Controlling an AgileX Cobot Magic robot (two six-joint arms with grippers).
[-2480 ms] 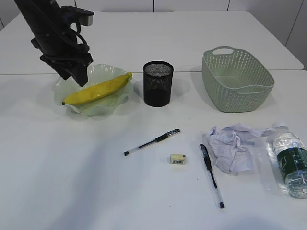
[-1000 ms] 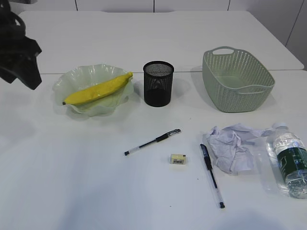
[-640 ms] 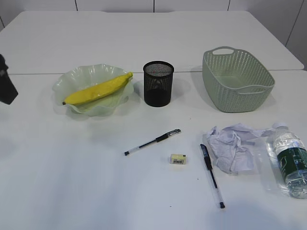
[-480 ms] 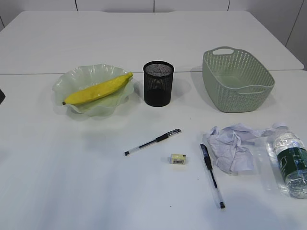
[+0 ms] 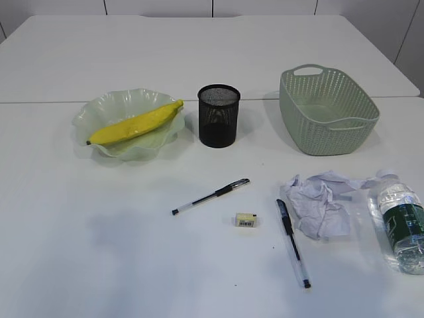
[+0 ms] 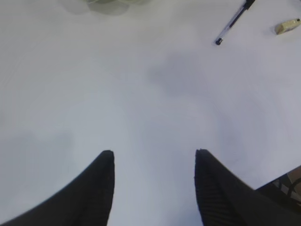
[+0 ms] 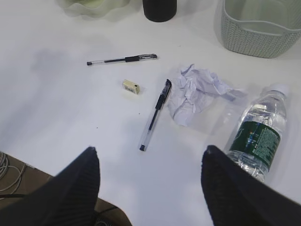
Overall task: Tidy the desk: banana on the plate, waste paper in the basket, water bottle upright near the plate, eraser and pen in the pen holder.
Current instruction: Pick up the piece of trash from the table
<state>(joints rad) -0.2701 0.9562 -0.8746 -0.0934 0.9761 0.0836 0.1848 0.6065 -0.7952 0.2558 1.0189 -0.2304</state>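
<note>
Two pens (image 5: pixel 211 197) (image 5: pixel 292 242) lie flat with the eraser (image 5: pixel 246 220) between them. Banana (image 5: pixel 136 123) sits on the plate (image 5: pixel 99 106), crumpled paper (image 5: pixel 319 204) just beside the tipped-over bottle (image 5: pixel 399 221), basket (image 5: pixel 327 110) behind. Pen holder (image 5: pixel 218 114) stands beside the plate. Left gripper (image 6: pixel 154 155) and right gripper (image 7: pixel 150 155) both hang open, holding nothing.

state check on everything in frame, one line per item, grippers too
banana: lying on the plate
pen holder: upright, nothing sticking out
basket: upright, empty
waste paper: crumpled, on the table
water bottle: lying on its side, capped
eraser: on the table
two pens: lying flat on the table
left gripper: open, empty
right gripper: open, empty
</note>
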